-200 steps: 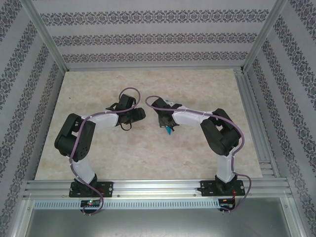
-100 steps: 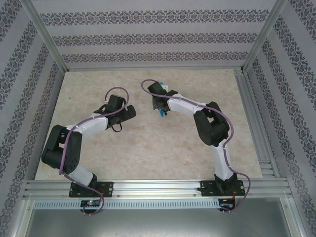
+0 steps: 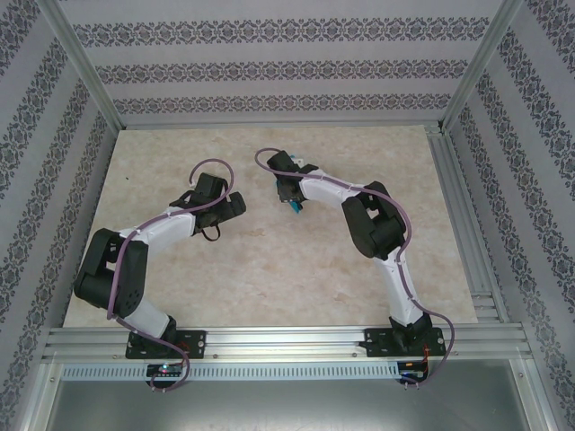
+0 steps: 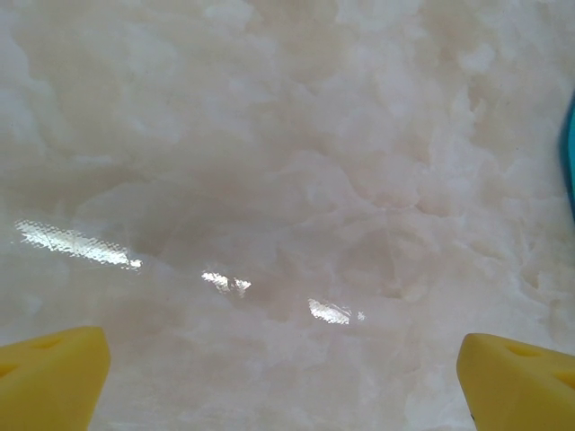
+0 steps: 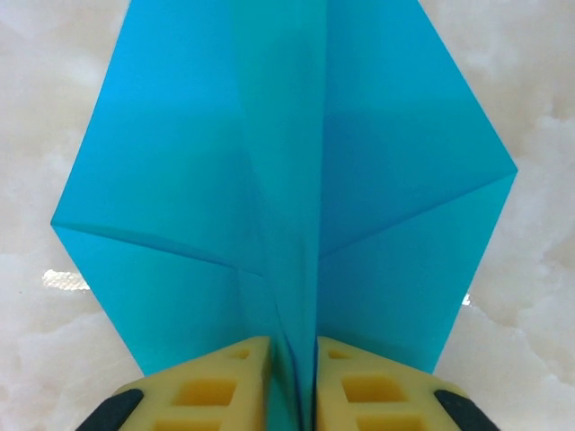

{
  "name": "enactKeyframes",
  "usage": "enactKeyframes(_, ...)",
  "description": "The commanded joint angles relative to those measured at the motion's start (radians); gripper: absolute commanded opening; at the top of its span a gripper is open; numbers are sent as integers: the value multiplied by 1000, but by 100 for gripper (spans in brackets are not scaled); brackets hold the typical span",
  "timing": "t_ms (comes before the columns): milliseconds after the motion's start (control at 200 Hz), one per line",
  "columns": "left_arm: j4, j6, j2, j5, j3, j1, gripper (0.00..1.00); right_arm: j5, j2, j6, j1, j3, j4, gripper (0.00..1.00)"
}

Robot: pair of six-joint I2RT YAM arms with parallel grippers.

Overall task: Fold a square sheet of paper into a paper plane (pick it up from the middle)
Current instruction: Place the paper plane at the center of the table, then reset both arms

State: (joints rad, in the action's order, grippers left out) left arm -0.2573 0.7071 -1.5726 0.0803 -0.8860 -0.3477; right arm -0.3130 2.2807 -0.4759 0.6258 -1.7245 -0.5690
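Left of the table's (image 3: 225, 278) middle, the left gripper (image 4: 286, 384) gapes wide over bare marble, holding nothing; a teal sliver of the paper plane (image 4: 570, 153) is cut off at its view's right edge. Just right of centre, the right gripper (image 5: 293, 382) pinches the plane's keel, jaws nearly together, creased teal wings spreading, nose cropped.

fingers (image 4: 49, 377) wide apart over table (image 4: 287, 180); teal sliver (image 4: 569, 153), perhaps paper

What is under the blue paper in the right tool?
Pale marbled table shows around the paper; the part directly beneath is covered. Its fold sits in the right tool.
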Motion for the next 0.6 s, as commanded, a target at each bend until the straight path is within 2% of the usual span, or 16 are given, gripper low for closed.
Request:
enactKeyframes(0, -32, -27, 41, 21, -6, 11, 100, 3, -7, 18, -3, -34, -27, 22)
enactKeyframes(110, -51, -35, 64, 46, -16, 15, 100, 3, -82, 30, 1, -31, -44, 29)
enactKeyframes(275, -81, -50, 113, 94, -27, 24, 100, 12, -254, 38, 0, 31, -21, 45)
enactKeyframes(425, -103, -75, 163, 135, -35, 38, 100, 11, -415, 31, -19, 156, 52, 63)
enactKeyframes(594, -109, -131, 216, 187, -51, 62, 100, -75, -616, 55, -70, 344, 155, 75)
